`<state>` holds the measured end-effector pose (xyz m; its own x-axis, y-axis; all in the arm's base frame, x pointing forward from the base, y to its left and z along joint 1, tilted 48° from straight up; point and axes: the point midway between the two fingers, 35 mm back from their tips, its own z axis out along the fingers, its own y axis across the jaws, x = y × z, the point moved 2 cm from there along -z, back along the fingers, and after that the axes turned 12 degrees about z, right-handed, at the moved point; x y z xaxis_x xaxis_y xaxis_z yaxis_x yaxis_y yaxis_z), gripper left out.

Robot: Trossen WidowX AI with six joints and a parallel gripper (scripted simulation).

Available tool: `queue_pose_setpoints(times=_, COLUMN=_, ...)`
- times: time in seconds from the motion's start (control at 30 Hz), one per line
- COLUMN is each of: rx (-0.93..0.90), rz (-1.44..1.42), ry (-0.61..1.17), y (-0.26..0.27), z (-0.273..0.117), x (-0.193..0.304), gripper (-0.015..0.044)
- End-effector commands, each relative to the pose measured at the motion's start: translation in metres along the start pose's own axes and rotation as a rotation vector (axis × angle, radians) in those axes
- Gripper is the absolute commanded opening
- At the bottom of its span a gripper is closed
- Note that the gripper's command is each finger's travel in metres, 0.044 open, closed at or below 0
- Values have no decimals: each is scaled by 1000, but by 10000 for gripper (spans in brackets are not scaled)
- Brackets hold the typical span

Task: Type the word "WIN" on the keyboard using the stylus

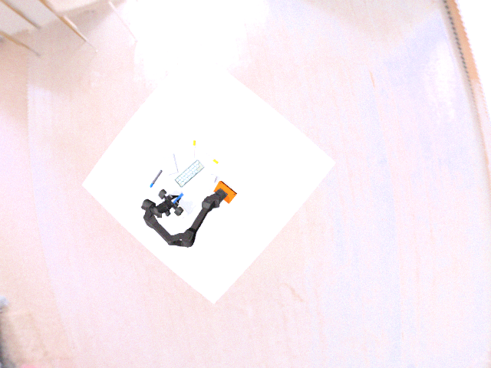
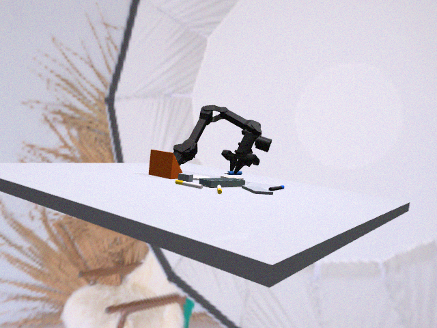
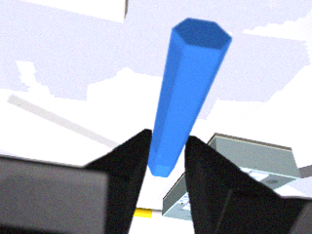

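Note:
The blue six-sided stylus [image 1: 180, 195] [image 2: 239, 173] [image 3: 187, 93] is between my gripper's fingers. My gripper [image 1: 177, 198] [image 2: 234, 172] [image 3: 168, 139] is shut on it, gripping it nearer its far end in the wrist view. In the exterior view the stylus shows just above the desk, lying roughly level; the exact gap under it is hard to tell. The grey-green keyboard [image 1: 189, 172] [image 2: 222, 182] [image 3: 255, 158] lies on the desk beside the stylus, not under it. Its key letters are not readable.
An orange block [image 1: 228, 186] [image 2: 162, 164] stands by the arm's base. A dark pen with a blue end [image 1: 156, 177] [image 2: 276, 188], a thin grey slab [image 2: 259, 189], a small grey box [image 2: 185, 177] and two yellow-ended pens [image 1: 194, 142] [image 2: 179, 182] lie around the keyboard.

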<state>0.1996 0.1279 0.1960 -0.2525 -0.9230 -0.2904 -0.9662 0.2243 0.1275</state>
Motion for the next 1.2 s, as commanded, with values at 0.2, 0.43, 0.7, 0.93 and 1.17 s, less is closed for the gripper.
queue_pose_setpoints(times=0.2, rx=4, rz=1, ry=-4, y=-1, z=-12, x=6, gripper=0)
queue_pose_setpoints(times=0.43, rx=-46, rz=77, ry=-42, y=-12, z=-1, x=17, gripper=0)
queue_pose_setpoints(times=0.7, rx=-120, rz=188, ry=-109, y=-29, z=14, x=39, gripper=0)
queue_pose_setpoints(times=0.93, rx=-177, rz=279, ry=-168, y=-41, z=28, x=62, gripper=0)
queue_pose_setpoints(times=1.17, rx=-225, rz=382, ry=-266, y=-49, z=38, x=82, gripper=0)
